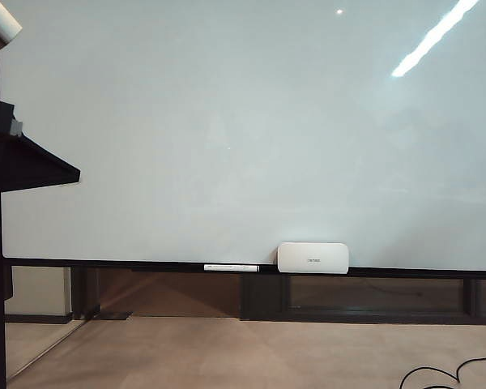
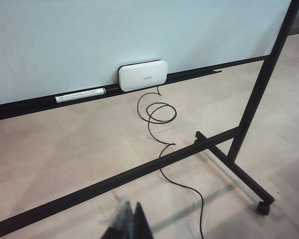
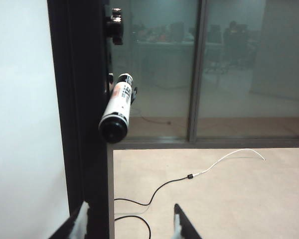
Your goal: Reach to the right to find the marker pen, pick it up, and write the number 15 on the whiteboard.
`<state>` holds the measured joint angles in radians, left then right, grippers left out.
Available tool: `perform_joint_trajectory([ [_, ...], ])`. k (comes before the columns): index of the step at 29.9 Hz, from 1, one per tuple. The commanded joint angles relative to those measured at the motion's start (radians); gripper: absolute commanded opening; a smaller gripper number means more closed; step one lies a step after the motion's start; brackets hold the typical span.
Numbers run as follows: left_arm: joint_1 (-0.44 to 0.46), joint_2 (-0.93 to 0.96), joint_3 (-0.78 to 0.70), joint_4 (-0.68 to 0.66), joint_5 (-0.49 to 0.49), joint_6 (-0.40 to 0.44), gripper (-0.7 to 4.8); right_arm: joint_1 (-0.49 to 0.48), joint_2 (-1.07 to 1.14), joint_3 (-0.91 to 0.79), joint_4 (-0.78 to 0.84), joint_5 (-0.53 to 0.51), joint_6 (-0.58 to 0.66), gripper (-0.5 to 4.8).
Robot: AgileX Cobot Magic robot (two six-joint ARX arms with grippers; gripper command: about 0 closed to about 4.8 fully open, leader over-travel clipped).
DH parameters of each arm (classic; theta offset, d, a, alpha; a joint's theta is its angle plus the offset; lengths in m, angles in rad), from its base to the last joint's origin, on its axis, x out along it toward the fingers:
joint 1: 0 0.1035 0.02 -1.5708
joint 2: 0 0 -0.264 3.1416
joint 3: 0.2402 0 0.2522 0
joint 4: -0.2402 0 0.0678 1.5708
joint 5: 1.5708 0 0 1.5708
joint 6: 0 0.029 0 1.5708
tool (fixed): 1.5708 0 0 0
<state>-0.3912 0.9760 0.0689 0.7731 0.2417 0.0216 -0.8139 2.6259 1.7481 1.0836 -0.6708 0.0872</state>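
Ledge (image 1: 389,272) with eraser (image 1: 313,258), pen (image 1: 231,267)

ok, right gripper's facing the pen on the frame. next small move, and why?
Probably ease the right gripper straight ahead toward the marker pen. Its fingers stand apart with nothing between them, and the pen hangs clipped on the whiteboard frame some way beyond the fingertips. The board shows no strokes yet. The left gripper is held up in front of the board, uninvolved.
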Motion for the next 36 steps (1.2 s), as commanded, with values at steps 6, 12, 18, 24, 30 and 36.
perform_joint_trajectory([
  [6, -0.001, -0.001, 0.004, -0.001, -0.021, -0.011, -0.05, 0.0, -0.005, 0.007, 0.021, -0.005, 0.005, 2.59],
  [12, -0.001, -0.001, 0.004, -0.013, -0.021, -0.011, -0.05, 0.014, -0.005, 0.01, 0.021, 0.019, -0.02, 2.98],
  [18, -0.001, -0.001, 0.004, -0.014, -0.021, -0.002, -0.05, 0.032, -0.005, 0.028, 0.013, 0.044, -0.029, 2.98],
  [24, -0.001, -0.001, 0.004, -0.014, -0.021, 0.001, -0.05, 0.043, -0.005, 0.09, -0.054, 0.065, -0.04, 2.97],
  [30, -0.001, -0.001, 0.005, -0.014, -0.033, 0.001, -0.05, 0.05, -0.005, 0.132, -0.097, 0.073, -0.047, 2.97],
  [36, -0.001, -0.001, 0.005, -0.014, -0.04, 0.001, -0.05, 0.055, -0.005, 0.135, -0.119, 0.078, -0.066, 2.96],
])
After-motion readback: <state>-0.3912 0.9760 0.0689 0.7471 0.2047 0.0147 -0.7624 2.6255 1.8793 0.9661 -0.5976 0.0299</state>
